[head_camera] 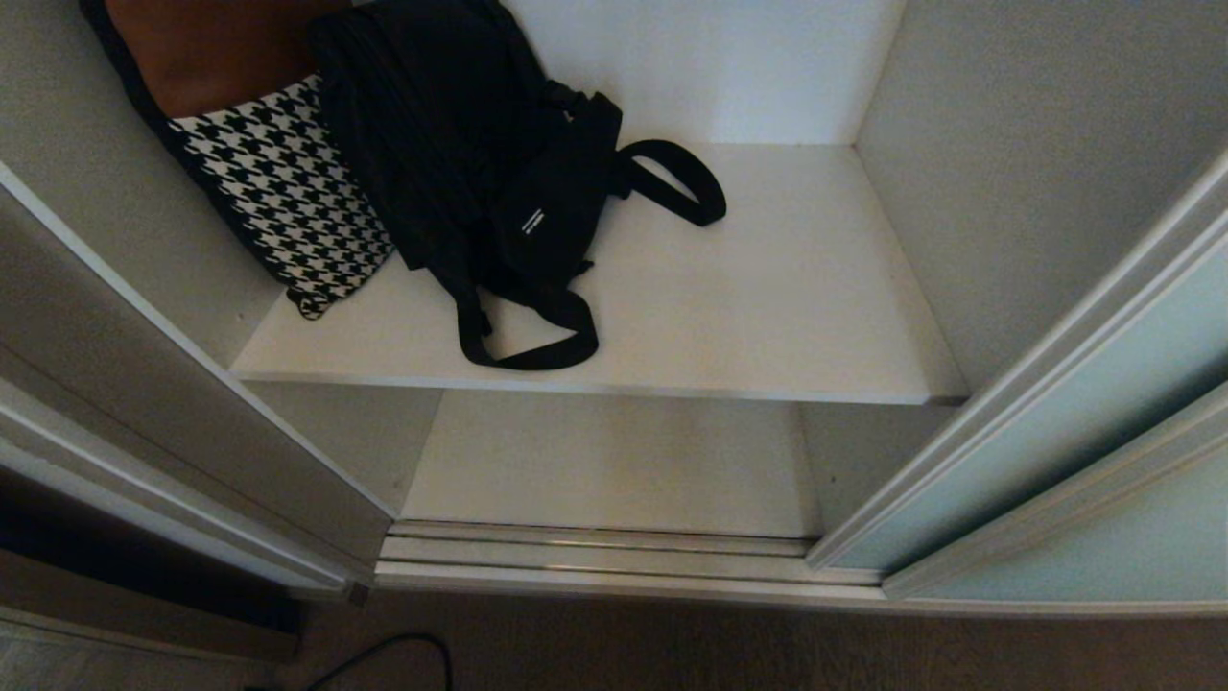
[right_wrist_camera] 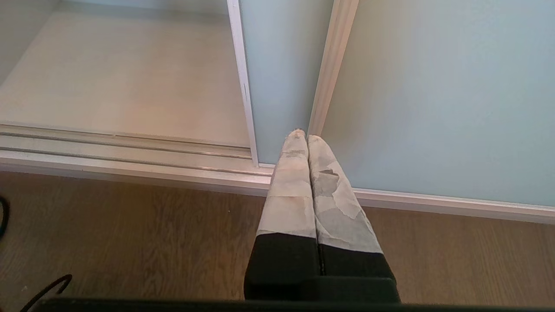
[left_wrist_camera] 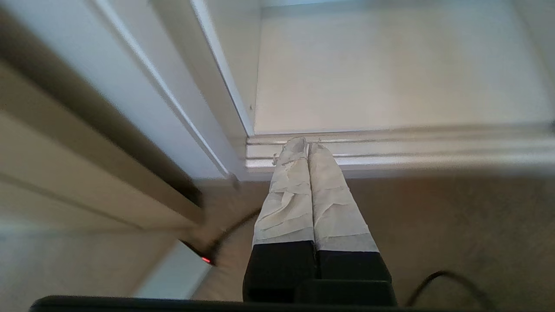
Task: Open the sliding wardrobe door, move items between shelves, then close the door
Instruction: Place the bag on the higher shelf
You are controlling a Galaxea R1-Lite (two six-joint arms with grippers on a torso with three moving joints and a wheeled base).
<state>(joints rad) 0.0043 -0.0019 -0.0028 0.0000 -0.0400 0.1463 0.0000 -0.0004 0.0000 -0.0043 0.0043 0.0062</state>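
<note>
**Wardrobe open, both my pincers closed on nothing**

Nearest to me, my left gripper (left_wrist_camera: 308, 145) hangs over the brown floor in front of the wardrobe's left corner, its two tape-wrapped fingers (left_wrist_camera: 288, 195) pressed flat together with nothing between them. My right gripper (right_wrist_camera: 302, 135) is the same, fingers closed tight and empty, pointing at the bottom rail of the sliding wardrobe door (head_camera: 1046, 451), a frosted pale blue-green glass panel in a slim off-white frame that stands pushed aside to the right.

Past the fingertips runs the grooved silvery metal floor track (head_camera: 595, 557), and behind it the low white laminate shelf (head_camera: 614, 461). Above that sits the upper white shelf (head_camera: 787, 307) with its thin silvery front edge. On its left half lies the floppy black fabric bag (head_camera: 499, 182), one loop strap reaching almost to the front edge, another lying toward the middle. Against the left wall, touching the bag, leans a black-and-white houndstooth item (head_camera: 288, 192).
</note>
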